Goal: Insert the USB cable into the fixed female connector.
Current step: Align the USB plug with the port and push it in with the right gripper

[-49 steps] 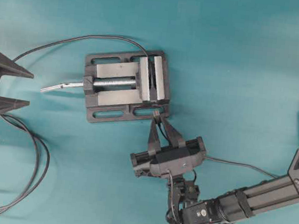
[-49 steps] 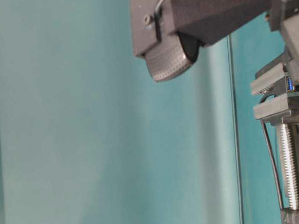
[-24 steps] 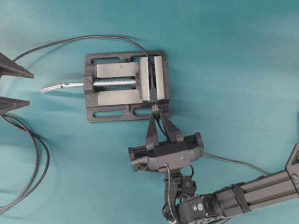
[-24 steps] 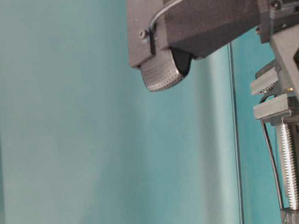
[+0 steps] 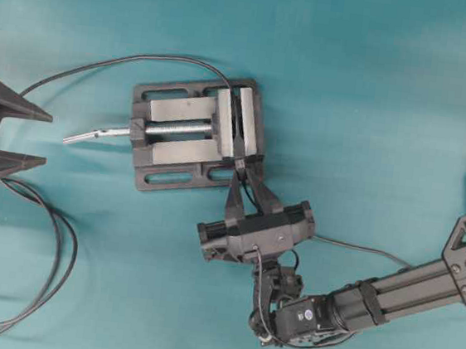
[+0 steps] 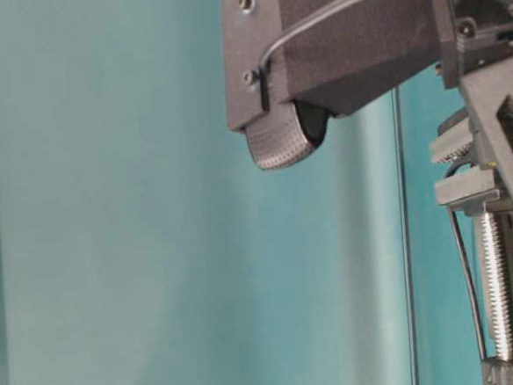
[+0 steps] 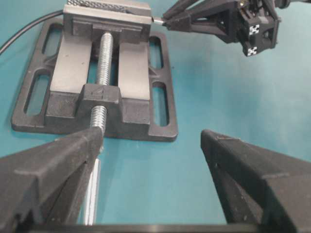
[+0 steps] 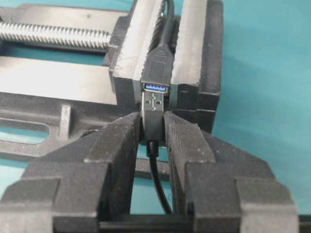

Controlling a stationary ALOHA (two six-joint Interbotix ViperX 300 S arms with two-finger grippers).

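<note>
Right gripper (image 8: 154,127) pinching USB cable (image 8: 153,110) by plug body; silver tip at mouth of fixed female connector (image 8: 156,75), clamped in vise (image 5: 194,133). Versus a second ago: right gripper shifted left and closer to vise; plug tip now at vise edge. Left gripper (image 5: 16,133) spread wide, unmoved, well apart. Black cable (image 5: 36,262) loops unchanged.

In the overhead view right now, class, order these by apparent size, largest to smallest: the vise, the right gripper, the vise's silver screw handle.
1. vise
2. right gripper, with its body, clearly smaller than the vise
3. silver screw handle, a thin rod, smallest
</note>
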